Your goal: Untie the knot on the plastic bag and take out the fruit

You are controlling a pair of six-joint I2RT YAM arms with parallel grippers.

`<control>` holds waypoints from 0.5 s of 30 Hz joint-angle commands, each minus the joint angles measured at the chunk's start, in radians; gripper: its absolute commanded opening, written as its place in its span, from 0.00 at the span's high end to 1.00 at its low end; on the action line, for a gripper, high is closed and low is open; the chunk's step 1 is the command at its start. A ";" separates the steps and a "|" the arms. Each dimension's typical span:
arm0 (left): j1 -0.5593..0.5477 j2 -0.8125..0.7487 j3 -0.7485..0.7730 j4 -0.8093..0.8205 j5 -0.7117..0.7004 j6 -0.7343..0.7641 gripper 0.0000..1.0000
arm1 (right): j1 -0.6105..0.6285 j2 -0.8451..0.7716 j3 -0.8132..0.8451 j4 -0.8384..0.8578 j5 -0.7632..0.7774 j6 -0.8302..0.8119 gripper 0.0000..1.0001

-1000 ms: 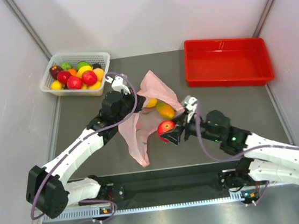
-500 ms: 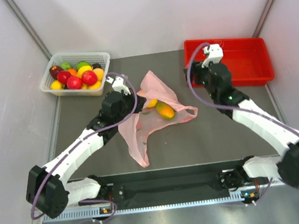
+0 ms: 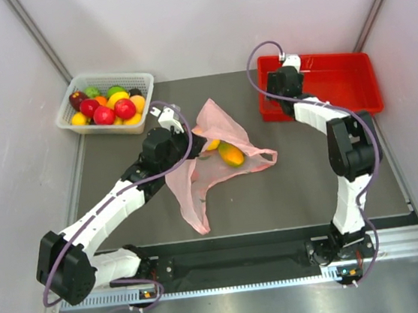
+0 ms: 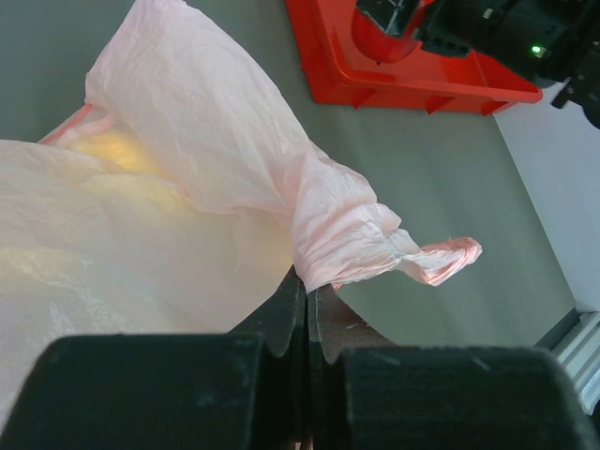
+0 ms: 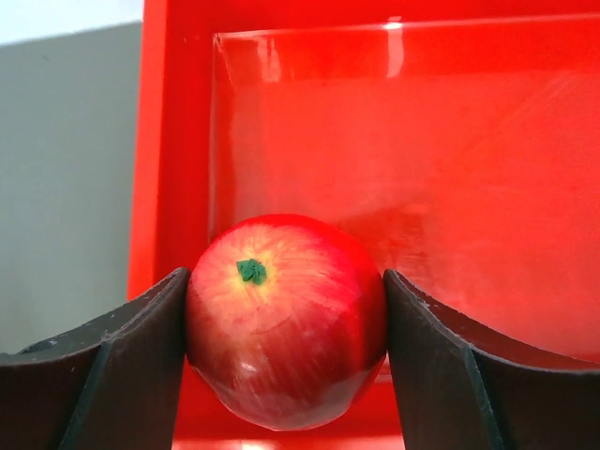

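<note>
Pink plastic bag (image 3: pixel 210 168) crumpled at mid table (image 3: pixel 310 183), mango (image 3: pixel 231 154) showing through it, left gripper (image 4: pixel 307 295) pressed together, pinching the bag's film, right gripper (image 5: pixel 284 281) spread wide, clamping the red apple (image 5: pixel 286 337) on both sides (above the red tray (image 5: pixel 450 169), by its left wall)

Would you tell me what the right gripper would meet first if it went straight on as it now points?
Probably the floor of the red tray: the right gripper, holding the apple, points into it with nothing between, though depth is unclear.
</note>
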 commanded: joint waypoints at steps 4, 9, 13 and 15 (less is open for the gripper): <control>0.003 -0.021 0.012 0.057 0.010 -0.005 1.00 | -0.005 0.139 0.228 -0.032 -0.054 -0.024 1.00; 0.003 -0.015 0.002 0.063 0.013 -0.008 1.00 | -0.008 0.184 0.288 -0.076 -0.116 -0.029 0.68; 0.003 -0.020 -0.007 0.068 0.014 -0.011 1.00 | -0.012 0.148 0.264 -0.079 -0.146 -0.026 0.37; 0.003 -0.025 -0.010 0.068 0.014 -0.011 1.00 | -0.014 0.121 0.248 -0.079 -0.153 -0.026 0.19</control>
